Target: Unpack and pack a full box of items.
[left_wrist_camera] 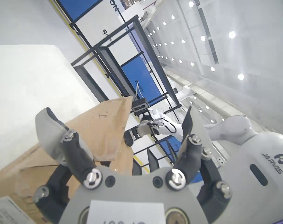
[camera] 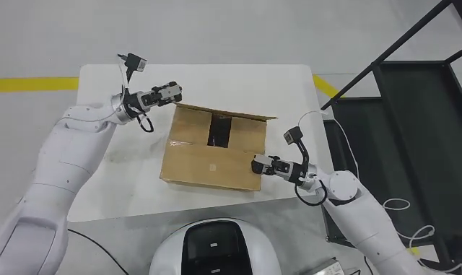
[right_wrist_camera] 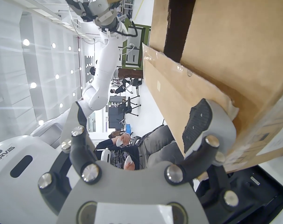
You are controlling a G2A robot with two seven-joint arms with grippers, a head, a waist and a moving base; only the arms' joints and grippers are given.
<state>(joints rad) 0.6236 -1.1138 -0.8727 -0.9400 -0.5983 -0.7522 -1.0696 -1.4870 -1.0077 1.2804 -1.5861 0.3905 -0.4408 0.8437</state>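
Observation:
A brown cardboard box (camera: 209,156) stands in the middle of the white table (camera: 238,80). Its far top flap stands up and the others are folded in, leaving a dark gap (camera: 219,131) between them. My left gripper (camera: 167,92) hovers open by the box's far left corner, with nothing between its fingers (left_wrist_camera: 50,129); the box (left_wrist_camera: 101,127) lies just beyond them. My right gripper (camera: 258,164) is open at the near right corner. One of its fingers (right_wrist_camera: 197,122) lies close against the box's wall (right_wrist_camera: 225,47). What is inside the box is hidden.
A black metal rack (camera: 404,102) stands off the table's right side. A yellow line (camera: 36,84) runs along the floor to the left. Bare table surface lies behind the box and to its left.

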